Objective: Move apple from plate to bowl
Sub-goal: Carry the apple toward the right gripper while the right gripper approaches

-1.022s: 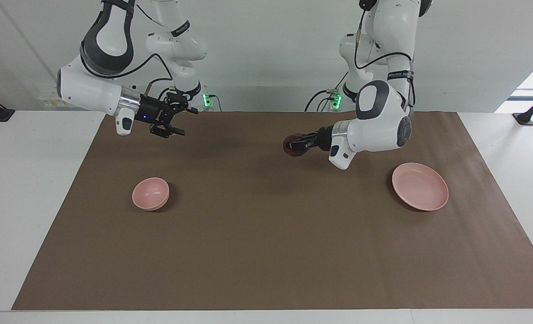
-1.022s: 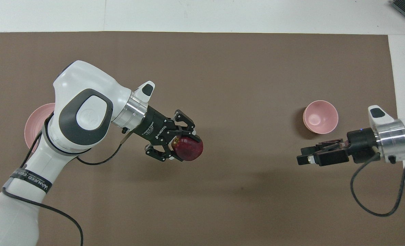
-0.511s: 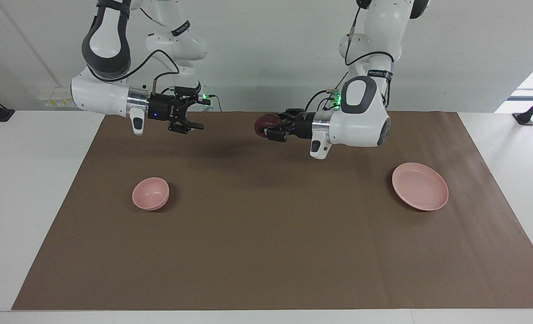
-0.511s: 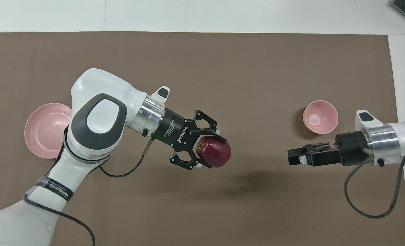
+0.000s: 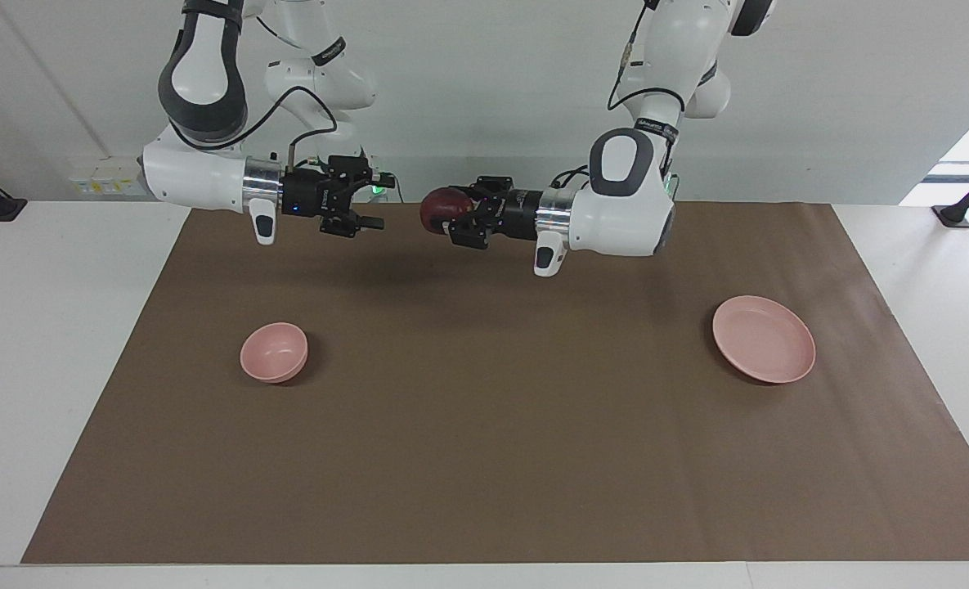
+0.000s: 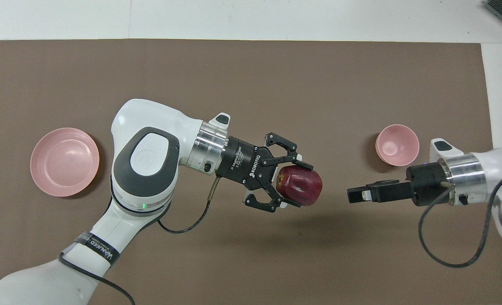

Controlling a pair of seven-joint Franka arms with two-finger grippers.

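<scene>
My left gripper (image 5: pixel 451 214) is shut on the dark red apple (image 5: pixel 441 209) and holds it high over the middle of the brown mat; it also shows in the overhead view (image 6: pixel 300 185) with the apple (image 6: pixel 301 191). My right gripper (image 5: pixel 370 204) is open and empty, also raised, pointing at the apple with a small gap between them; the overhead view shows it (image 6: pixel 354 195) edge-on. The pale pink plate (image 5: pixel 764 339) (image 6: pixel 64 162) lies empty toward the left arm's end. The small pink bowl (image 5: pixel 274 352) (image 6: pixel 397 145) stands empty toward the right arm's end.
A brown mat (image 5: pixel 484 442) covers most of the white table (image 5: pixel 34 368). Only the plate and bowl stand on it. Both arms' cables loop out beside their wrists.
My left gripper has risen and carried the apple toward the right arm's end. My right gripper has risen and moved toward the apple, so the gap between them has narrowed.
</scene>
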